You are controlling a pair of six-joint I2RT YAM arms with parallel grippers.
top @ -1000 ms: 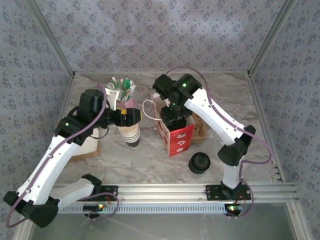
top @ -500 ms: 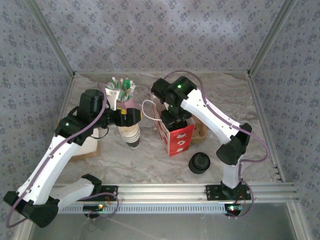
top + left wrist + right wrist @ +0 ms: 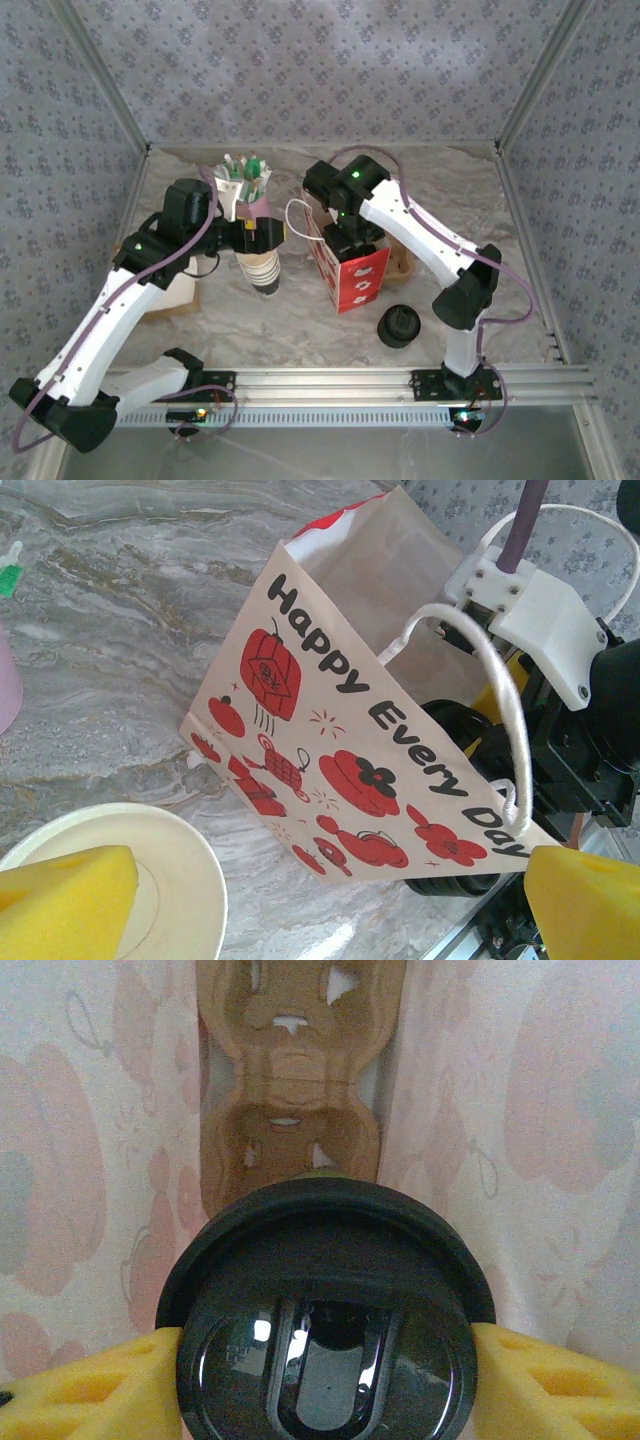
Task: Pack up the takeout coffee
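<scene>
Top view looks down on the table (image 3: 300, 330) from behind; both wrist views crowd the bag (image 3: 352, 280).

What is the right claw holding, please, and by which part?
The right claw grips the takeout coffee by opposite sides of its black lid.

In the top view, the bag (image 3: 352, 278) is being carried by the tabletop (image 3: 300, 330) at frame centre, and is being flanked by the stacked cups (image 3: 263, 268) at left and the lid pile (image 3: 398, 325) at lower right. Inside the bag, the takeout coffee (image 3: 325, 1310) is being gripped by the right claw (image 3: 325, 1395), lower in the frame than the cup carrier (image 3: 290, 1090).
</scene>
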